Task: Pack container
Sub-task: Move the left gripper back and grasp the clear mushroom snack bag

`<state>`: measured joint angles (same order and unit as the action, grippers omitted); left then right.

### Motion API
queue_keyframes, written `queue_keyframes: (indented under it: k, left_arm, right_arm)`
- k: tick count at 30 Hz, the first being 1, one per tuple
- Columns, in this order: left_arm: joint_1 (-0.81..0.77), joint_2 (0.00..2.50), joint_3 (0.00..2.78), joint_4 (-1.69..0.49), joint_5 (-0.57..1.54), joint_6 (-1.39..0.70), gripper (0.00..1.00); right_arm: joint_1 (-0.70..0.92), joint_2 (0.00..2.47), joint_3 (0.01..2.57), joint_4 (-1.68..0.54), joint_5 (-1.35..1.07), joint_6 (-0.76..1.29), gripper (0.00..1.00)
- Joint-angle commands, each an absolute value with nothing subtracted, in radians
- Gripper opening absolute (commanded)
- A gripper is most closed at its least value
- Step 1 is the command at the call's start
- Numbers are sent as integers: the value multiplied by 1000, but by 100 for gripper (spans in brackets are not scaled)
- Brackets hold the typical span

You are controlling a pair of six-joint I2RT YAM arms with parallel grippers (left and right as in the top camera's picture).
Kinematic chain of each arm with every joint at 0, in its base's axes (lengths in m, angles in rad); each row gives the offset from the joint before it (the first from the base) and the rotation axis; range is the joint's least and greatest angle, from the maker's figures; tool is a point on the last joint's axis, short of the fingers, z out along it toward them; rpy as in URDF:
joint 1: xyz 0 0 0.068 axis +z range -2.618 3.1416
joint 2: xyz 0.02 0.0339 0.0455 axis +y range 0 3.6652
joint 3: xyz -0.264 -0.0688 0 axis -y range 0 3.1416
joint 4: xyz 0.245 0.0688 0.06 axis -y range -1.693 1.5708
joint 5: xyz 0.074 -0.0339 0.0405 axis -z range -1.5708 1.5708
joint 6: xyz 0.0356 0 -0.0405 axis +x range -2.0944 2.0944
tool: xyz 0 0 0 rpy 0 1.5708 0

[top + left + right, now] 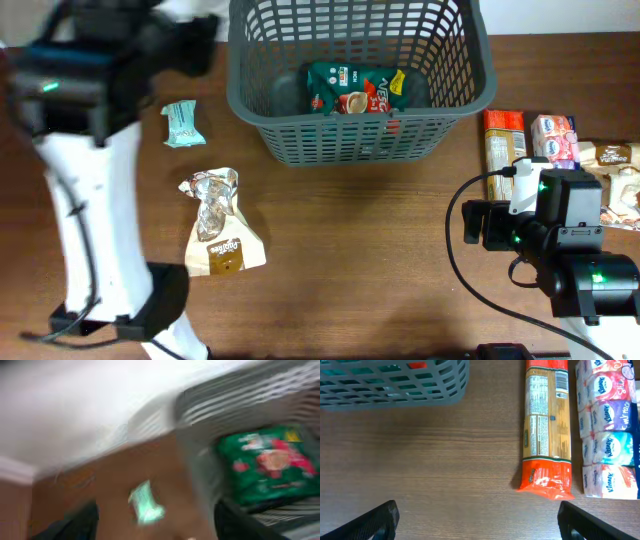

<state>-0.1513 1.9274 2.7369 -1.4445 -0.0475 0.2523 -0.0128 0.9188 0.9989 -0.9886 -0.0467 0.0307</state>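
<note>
The dark grey slotted basket (pixel 300 140) stands at the back middle with a green snack packet (pixel 362 90) lying inside. My left gripper (pixel 195 45) hangs open and empty beside the basket's left wall. The left wrist view is blurred; it shows a teal packet (pixel 145 502) on the table between the open fingers (pixel 155 527), with the basket (pixel 200 465) and green packet (pixel 265 462) to the right. The teal packet (pixel 183 123) lies left of the basket. My right gripper (pixel 490 225) (pixel 482 520) is open and empty over bare wood, right of and in front of the basket (pixel 395 382).
A brown and silver packet (pixel 218 235) lies at front left. A long orange-ended packet (pixel 503 145) (pixel 547 425), a tissue multipack (pixel 555 135) (pixel 607 430) and a brown packet (pixel 615 170) lie at the right edge. The left arm's white forearm reaches in at left.
</note>
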Motion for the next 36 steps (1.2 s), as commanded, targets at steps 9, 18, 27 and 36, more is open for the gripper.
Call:
queue_keyframes:
  k: [9,18,27,36]
  left_arm:
    - [174,1962,2682,-1687,7,-42,60]
    - [230,1955,2417,-1687,31,-28,61]
    - [229,1832,2009,-1625,72,58,60]
    - [219,1583,1488,-1243,286,60,68]
  right_arm:
    - [-7,908,1018,-992,-54,43,99]
    - [-7,908,1018,-1005,-87,43,99]
    - [-7,908,1018,-1036,-87,43,99]
    - [-7,908,1018,-1045,-87,43,99]
